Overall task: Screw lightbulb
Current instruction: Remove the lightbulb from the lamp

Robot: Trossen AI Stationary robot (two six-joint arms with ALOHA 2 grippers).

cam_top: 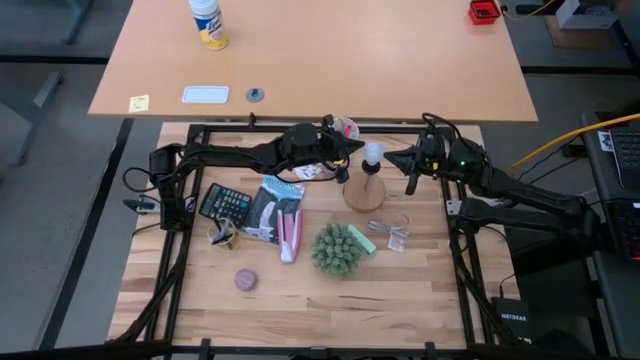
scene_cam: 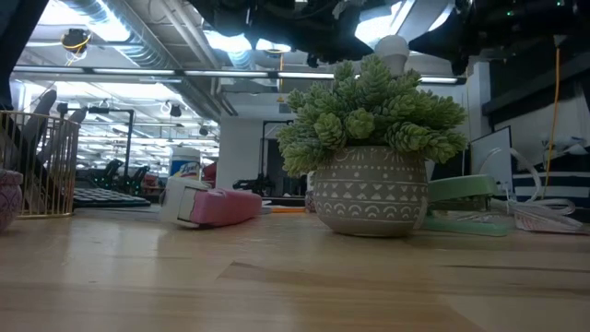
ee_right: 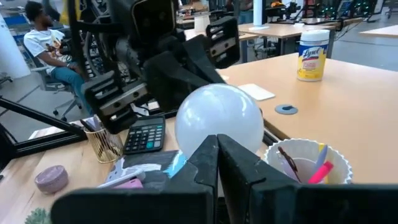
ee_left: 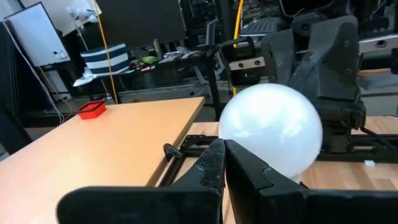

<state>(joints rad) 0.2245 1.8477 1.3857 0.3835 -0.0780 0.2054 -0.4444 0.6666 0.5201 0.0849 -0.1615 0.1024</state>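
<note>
The white frosted lightbulb (cam_top: 373, 153) stands upright, its base in the socket of the round wooden disc (cam_top: 364, 192) at the table's far middle. Its top shows above the plant in the low view (scene_cam: 392, 46). My left gripper (cam_top: 352, 150) is shut, right beside the bulb on the side toward the table's left edge; the bulb (ee_left: 270, 130) fills the view just past its fingertips (ee_left: 224, 163). My right gripper (cam_top: 392, 158) is shut, right beside the bulb on the side toward the table's right edge; the bulb (ee_right: 219, 121) stands just beyond its fingertips (ee_right: 217, 155). My left gripper comes level from the table's left at the bulb's round glass (ee_left: 249, 149) with shut fingers; I cannot tell whether the tips touch it. My right gripper comes level from the table's right at the bulb's glass (ee_right: 214, 134) with shut fingers; I cannot tell whether it touches.
A potted green plant (cam_top: 337, 248) stands near the middle of the table. A calculator (cam_top: 226, 203), a pink and white item (cam_top: 289, 235), a wire pen holder (cam_top: 222, 235) and a brownish puck (cam_top: 246, 279) lie to the left. A white cup with pens (cam_top: 345, 128) stands behind the bulb.
</note>
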